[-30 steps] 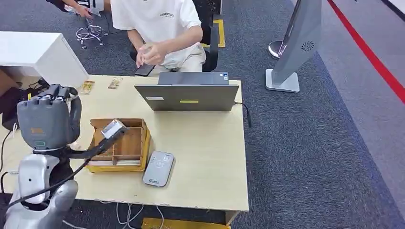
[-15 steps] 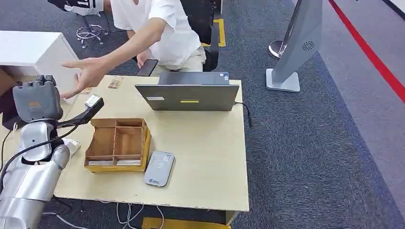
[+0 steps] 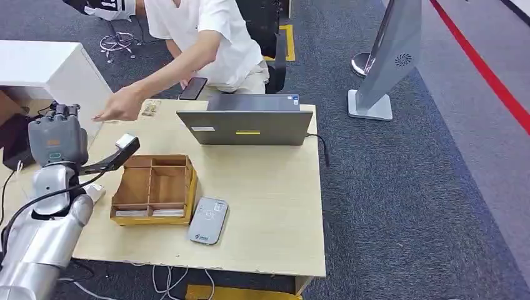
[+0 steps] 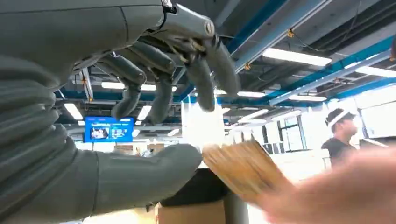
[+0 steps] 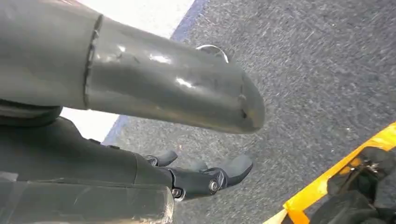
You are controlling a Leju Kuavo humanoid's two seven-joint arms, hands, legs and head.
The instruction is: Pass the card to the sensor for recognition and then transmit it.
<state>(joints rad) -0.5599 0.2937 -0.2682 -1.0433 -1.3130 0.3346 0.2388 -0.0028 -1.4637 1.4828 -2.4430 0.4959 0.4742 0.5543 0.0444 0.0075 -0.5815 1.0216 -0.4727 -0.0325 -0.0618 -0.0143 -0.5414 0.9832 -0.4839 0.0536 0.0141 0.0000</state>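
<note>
My left hand is raised over the table's left side, and its thumb and fingers are open and hold nothing. The left wrist view shows a yellow-brown card slanting to near the thumb's tip, with the dark fingers well above it. A person's hand holds out the card; it is a blur in the left wrist view. The grey card sensor lies flat near the table's front edge, right of the wooden box. My right hand hangs over the carpet with nothing in it.
A grey laptop stands at the table's far side, with a seated person behind it holding a phone. A small white item lies left of the box. A white cabinet stands far left, a grey stand to the right.
My left hand moved to the left and farther away. The person stretched an arm out toward it with the card.
</note>
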